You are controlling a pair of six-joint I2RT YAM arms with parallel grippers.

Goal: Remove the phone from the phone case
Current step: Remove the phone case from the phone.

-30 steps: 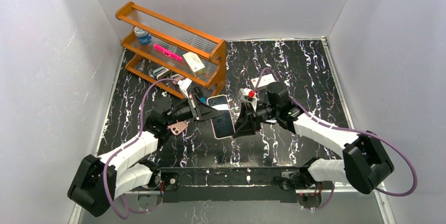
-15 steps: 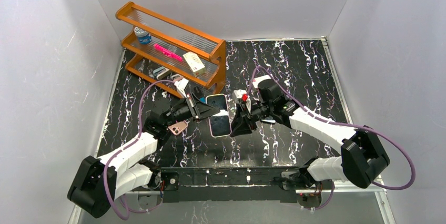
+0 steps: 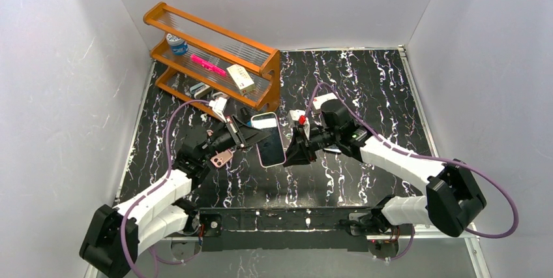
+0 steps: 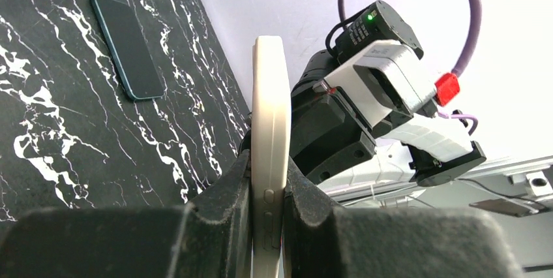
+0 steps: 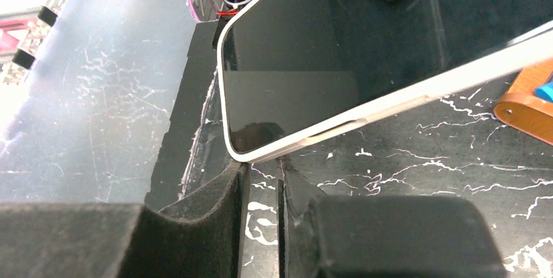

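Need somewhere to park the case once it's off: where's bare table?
Far-right table between the right arm and side wall; also the near centre below the held phone. Crowded around the wooden rack, far left.

Left gripper (image 3: pixel 254 136) jaws clamped, right gripper (image 3: pixel 291 154) facing it

White arms (image 3: pixel 398 160), black joints (image 3: pixel 456 201), purple cables (image 3: pixel 173 136)

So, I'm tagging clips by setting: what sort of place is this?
Probably a robot test booth: plain white walls enclose a black marbled table, with a wooden rack of small props.
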